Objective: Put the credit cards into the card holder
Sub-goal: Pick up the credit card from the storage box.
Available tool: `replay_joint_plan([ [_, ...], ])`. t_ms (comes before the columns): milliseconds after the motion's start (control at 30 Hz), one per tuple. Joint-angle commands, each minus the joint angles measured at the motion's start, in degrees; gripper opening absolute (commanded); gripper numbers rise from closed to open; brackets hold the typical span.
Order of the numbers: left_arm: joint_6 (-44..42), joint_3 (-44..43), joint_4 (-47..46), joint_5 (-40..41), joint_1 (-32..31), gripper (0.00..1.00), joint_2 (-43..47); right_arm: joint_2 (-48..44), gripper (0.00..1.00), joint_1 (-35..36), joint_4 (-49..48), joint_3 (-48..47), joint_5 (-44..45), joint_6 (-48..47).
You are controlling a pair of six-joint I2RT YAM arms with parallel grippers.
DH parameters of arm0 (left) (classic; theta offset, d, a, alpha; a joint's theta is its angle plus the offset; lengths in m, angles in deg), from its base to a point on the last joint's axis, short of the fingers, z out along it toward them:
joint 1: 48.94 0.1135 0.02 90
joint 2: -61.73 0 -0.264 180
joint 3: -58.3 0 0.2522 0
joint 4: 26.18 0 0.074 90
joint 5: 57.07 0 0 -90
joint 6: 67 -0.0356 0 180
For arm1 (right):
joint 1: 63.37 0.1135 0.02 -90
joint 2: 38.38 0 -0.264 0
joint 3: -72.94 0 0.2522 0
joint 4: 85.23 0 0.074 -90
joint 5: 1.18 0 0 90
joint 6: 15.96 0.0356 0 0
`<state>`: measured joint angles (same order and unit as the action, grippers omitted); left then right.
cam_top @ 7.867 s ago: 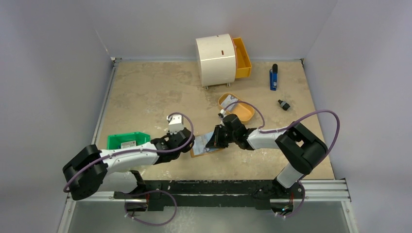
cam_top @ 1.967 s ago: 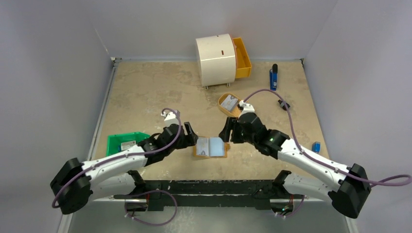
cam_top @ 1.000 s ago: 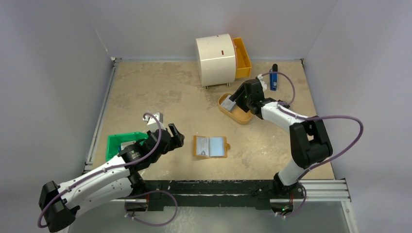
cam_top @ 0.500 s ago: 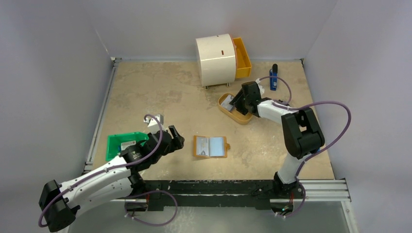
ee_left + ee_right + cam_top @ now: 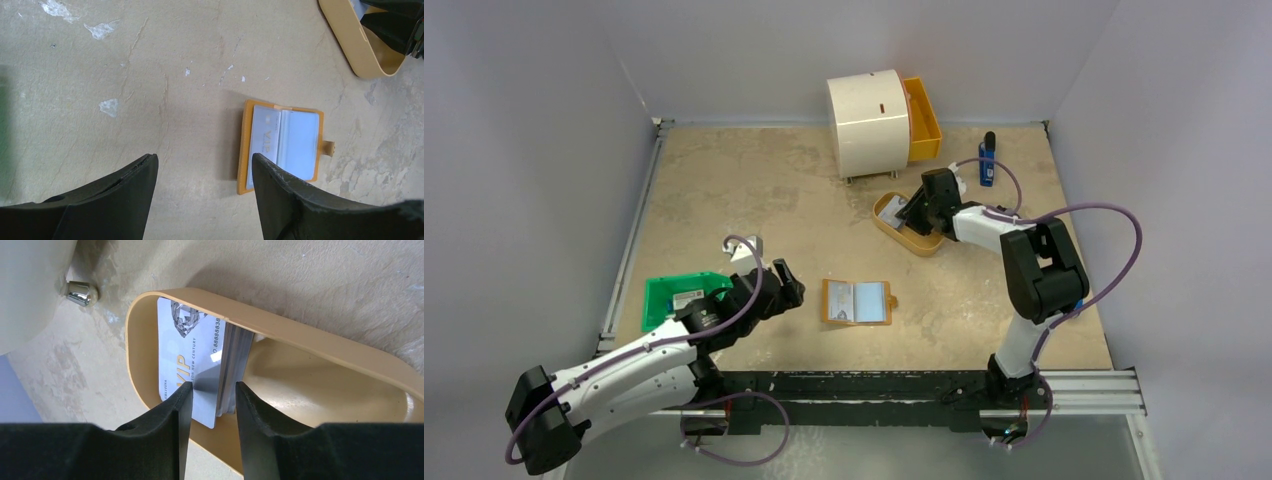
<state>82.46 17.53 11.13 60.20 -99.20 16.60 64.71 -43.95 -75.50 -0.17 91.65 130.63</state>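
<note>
The tan card holder (image 5: 856,302) lies open on the table, with a pale VIP card (image 5: 265,140) in its left sleeve. My left gripper (image 5: 786,280) hovers open just left of the card holder (image 5: 282,145), with nothing between its fingers. My right gripper (image 5: 914,212) reaches into the tan oval tray (image 5: 886,225). In the right wrist view a stack of credit cards (image 5: 232,370) stands on edge against the tray's rim (image 5: 310,340), and one card (image 5: 187,350) leans out from it. The right gripper (image 5: 211,386) straddles these cards, its jaws narrow, with a small gap still showing.
A white round drawer unit (image 5: 869,120) with an orange drawer (image 5: 922,118) pulled out stands at the back. A green bin (image 5: 684,292) sits beside my left arm. A blue object (image 5: 987,165) lies at the back right.
My right gripper has moved into the tray, and its jaws have widened around the cards. The left arm has risen a little, and its gripper has opened.
</note>
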Motion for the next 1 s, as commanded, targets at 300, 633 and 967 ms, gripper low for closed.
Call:
replay_joint_plan([
  [300, 0.59, 0.59, -2.37, 0.24, 0.25, 0.68, -0.29, -2.8, 0.26, -0.92, -3.67, 2.91, -0.81, 0.0],
  [633, 0.88, 0.82, -2.99, -0.01, 0.24, 0.67, -0.56, -4.78, 0.19, -1.05, -4.01, 4.02, -1.05, -0.7],
  [967, 0.92, 0.8, -3.75, -0.2, 0.24, 0.67, -1.43, -7.7, 0.06, -1.06, -3.76, 4.6, -1.02, -1.6],
])
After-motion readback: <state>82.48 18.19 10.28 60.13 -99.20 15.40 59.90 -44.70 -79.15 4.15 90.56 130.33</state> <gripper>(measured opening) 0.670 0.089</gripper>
